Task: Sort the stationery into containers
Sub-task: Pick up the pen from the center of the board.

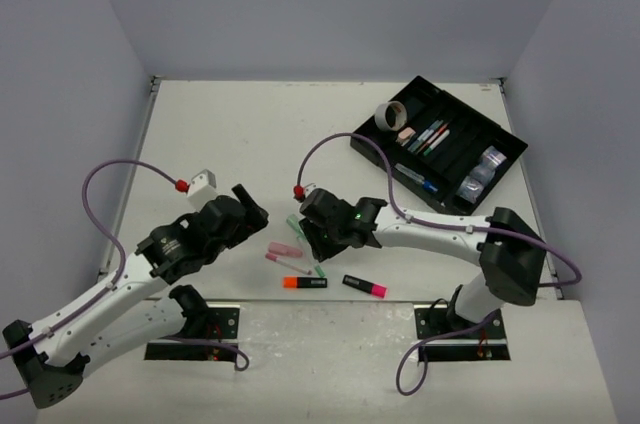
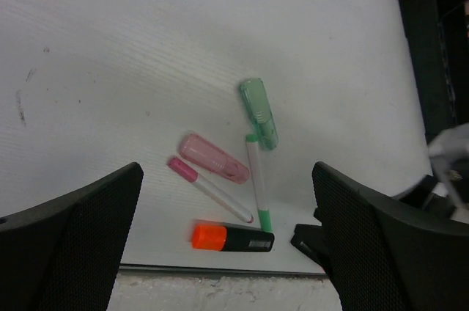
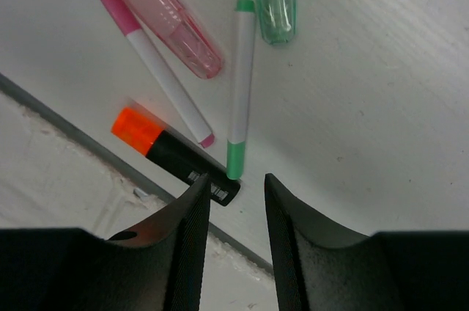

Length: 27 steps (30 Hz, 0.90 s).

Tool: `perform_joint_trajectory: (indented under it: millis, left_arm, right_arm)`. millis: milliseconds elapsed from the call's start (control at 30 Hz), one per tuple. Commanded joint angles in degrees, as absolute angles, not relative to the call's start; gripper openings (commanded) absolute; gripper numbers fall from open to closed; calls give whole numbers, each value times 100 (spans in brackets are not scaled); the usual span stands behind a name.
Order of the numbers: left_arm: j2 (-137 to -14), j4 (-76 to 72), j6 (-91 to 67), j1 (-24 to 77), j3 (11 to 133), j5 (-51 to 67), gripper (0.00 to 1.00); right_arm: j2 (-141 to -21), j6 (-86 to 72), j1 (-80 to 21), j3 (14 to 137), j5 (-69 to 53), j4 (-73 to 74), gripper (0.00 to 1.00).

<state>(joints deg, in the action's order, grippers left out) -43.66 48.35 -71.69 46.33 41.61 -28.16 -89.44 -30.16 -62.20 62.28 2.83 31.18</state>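
Pick-up step, I'd say: the right hand [image 3: 236, 183] hovers part-open and empty over the near tip of the thin white green-ended pen [image 3: 239, 83] on the white counter [image 3: 381, 105], needing to drop, close, then carry to the black divided plastic tray [image 1: 372, 147], while the left hand [image 1: 248, 206] hangs wide open, empty.

table [image 1: 250, 134]: white, faint scuffs | walls [image 1: 300, 4]: 3, plain grey

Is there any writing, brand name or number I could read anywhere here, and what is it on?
No text can be read.
On the orange highlighter: white print on the black barrel, too blurred to read.
On the pink highlighter: a white mark, too small to read.
In the black tray: any labels are too small to read.
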Motion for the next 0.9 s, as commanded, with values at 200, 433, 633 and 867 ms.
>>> perform_joint_trajectory:
  millis: [200, 433, 633, 867]
  left_arm:
    - [-3279, 4183, -5344, 4649, 4645, -3224, 100]
    - [-2971, 4938, -5133, 4658, 5114, -3726, 100]
    - [-2786, 5500, -5072, 4654, 5431, -4245, 100]
    - [-2453, 5634, -5083, 4649, 5347, -4424, 100]
  right_arm:
    - [-10192, -3226, -6636, 7022, 835, 3498, 37]
    - [-10739, -3287, -6636, 7364, 1019, 3506, 34]
    - [-11109, -3567, -6636, 7563, 1520, 3778, 27]
    - [-11206, -3653, -6630, 7679, 1617, 3940, 16]
